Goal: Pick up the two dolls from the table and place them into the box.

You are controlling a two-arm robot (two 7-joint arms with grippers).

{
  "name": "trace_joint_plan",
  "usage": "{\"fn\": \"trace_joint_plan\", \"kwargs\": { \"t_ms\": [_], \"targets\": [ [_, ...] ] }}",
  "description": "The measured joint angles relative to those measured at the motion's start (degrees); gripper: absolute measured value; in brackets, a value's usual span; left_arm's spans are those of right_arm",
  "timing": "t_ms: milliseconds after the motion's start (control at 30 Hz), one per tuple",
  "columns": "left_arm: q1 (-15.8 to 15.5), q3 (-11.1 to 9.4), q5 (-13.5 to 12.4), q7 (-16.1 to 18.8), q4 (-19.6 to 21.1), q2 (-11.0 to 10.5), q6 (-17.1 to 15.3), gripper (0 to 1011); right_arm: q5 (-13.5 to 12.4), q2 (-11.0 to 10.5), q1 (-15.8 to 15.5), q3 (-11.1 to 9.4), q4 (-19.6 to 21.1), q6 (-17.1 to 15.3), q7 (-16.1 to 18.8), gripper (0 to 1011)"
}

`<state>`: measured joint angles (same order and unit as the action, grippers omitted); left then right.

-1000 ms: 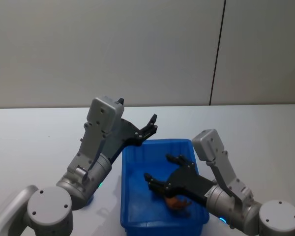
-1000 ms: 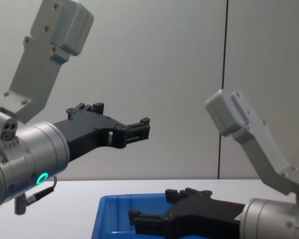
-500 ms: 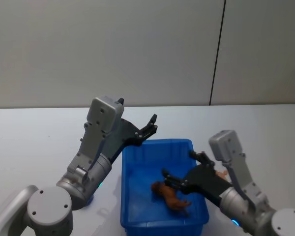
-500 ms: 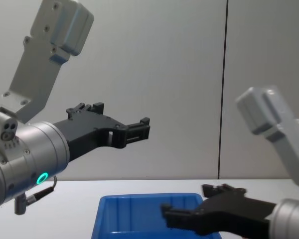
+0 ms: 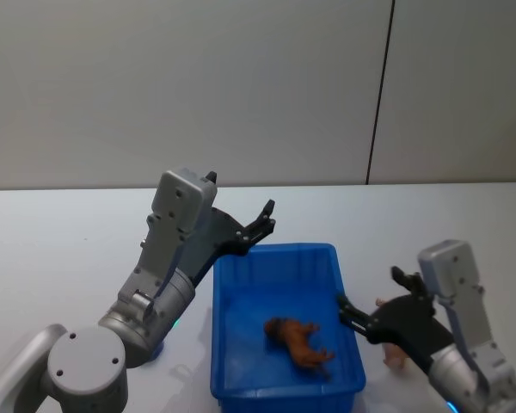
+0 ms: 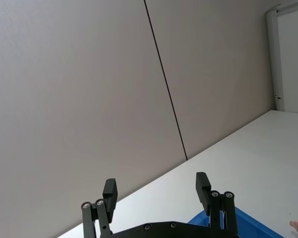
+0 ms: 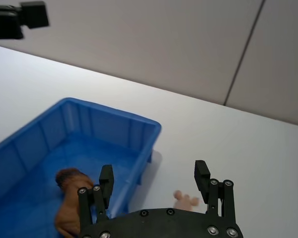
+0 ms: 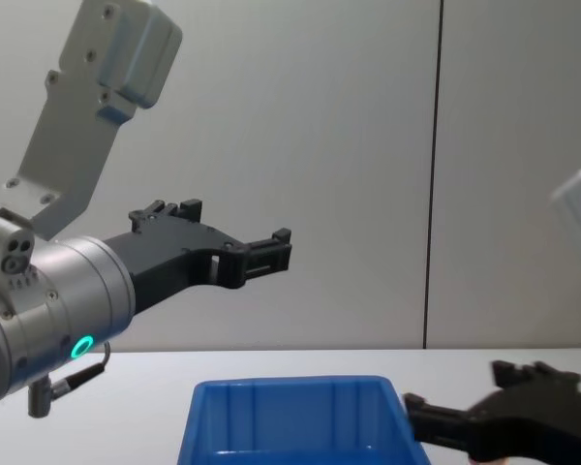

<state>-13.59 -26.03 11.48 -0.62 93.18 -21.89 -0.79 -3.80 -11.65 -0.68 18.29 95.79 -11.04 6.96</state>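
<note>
Right gripper (image 5: 371, 291): having swung rightward out of the bright blue rectangular plastic bin (image 5: 275, 249), hovering with jaws spread wide, gripping nothing.
Reddish-brown dog-like toy figure (image 5: 299, 340): lying released on the bin floor.
Pale pink toy figure (image 7: 186, 200): resting on the plain white tabletop (image 5: 52, 258) just beside the bin's right wall, under that gripper.
Left gripper (image 5: 267, 217): hanging raised over the bin's far-left corner, jaws parted, empty.

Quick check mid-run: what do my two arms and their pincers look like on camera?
Both arms are silver-grey with round joints and a pale grey boxy block above each wrist. The left pincer and right pincer are matte black, each with two flat fingers hinged by silver-headed pins. The left arm carries a glowing green ring and a short cable beneath.
</note>
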Motion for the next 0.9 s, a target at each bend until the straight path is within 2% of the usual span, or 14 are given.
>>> {"fn": "trace_joint_plan", "kwargs": {
  "t_ms": [167,367,633,900],
  "targets": [
    [0.0,0.0,0.0,0.0,0.0,0.0,0.0,1001,-0.9,-1.04,-1.97,-0.59,1.61,-0.93,-2.99,1001],
    [0.0,0.0,0.0,0.0,0.0,0.0,0.0,1001,-2.13,-1.81,-3.55,-1.21,2.32,-1.81,-4.99,1001],
    [0.0,0.0,0.0,0.0,0.0,0.0,0.0,1001,-3.53,-2.14,-4.49,-1.74,1.71,-2.16,-6.2,1001],
    [0.0,0.0,0.0,0.0,0.0,0.0,0.0,1001,-4.92,-1.89,-4.39,-2.1,-0.77,-1.37,-5.94,1001]
  ]
}}
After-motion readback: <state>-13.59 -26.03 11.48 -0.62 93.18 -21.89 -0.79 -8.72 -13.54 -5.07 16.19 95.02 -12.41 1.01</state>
